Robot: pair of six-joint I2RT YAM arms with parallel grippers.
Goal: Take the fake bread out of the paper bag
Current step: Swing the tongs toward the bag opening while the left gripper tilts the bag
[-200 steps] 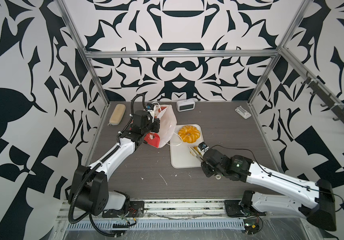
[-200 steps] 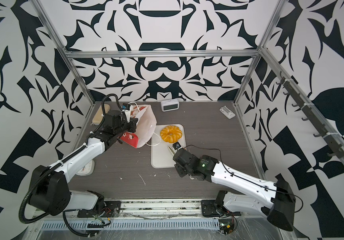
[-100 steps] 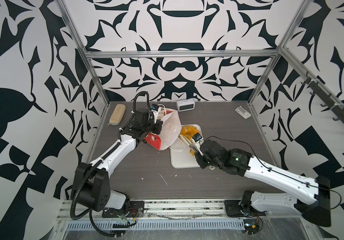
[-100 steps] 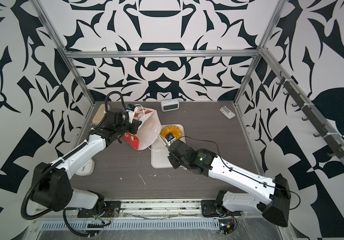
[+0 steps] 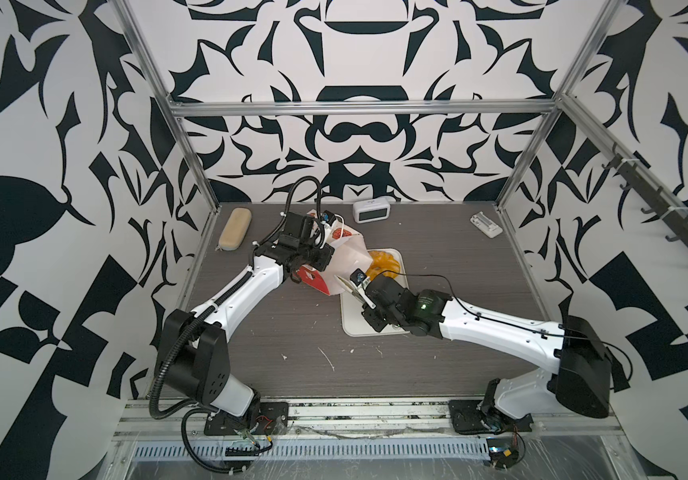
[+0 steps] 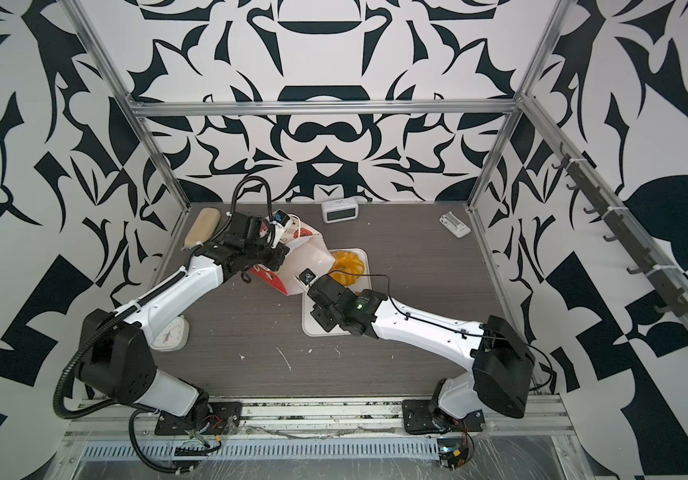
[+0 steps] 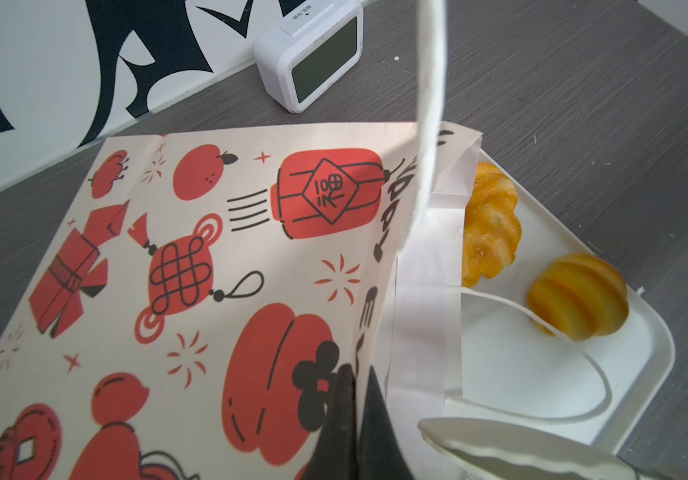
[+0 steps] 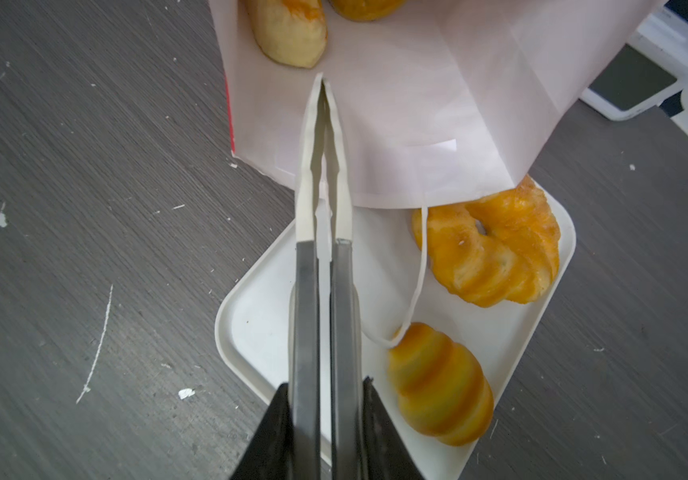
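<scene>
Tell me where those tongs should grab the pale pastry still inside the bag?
Probably across the tapered near end of the pale pastry, coming straight in through the open mouth of the paper bag. That end points at the tongs, whose tips sit just short of it.

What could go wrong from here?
The cord handle of the bag loops against the ridged roll on the tray; if the bag shifts, it might drag the roll off. The tongs reach into the bag's mouth, tips together, just short of the bread; they may nudge it deeper.
</scene>
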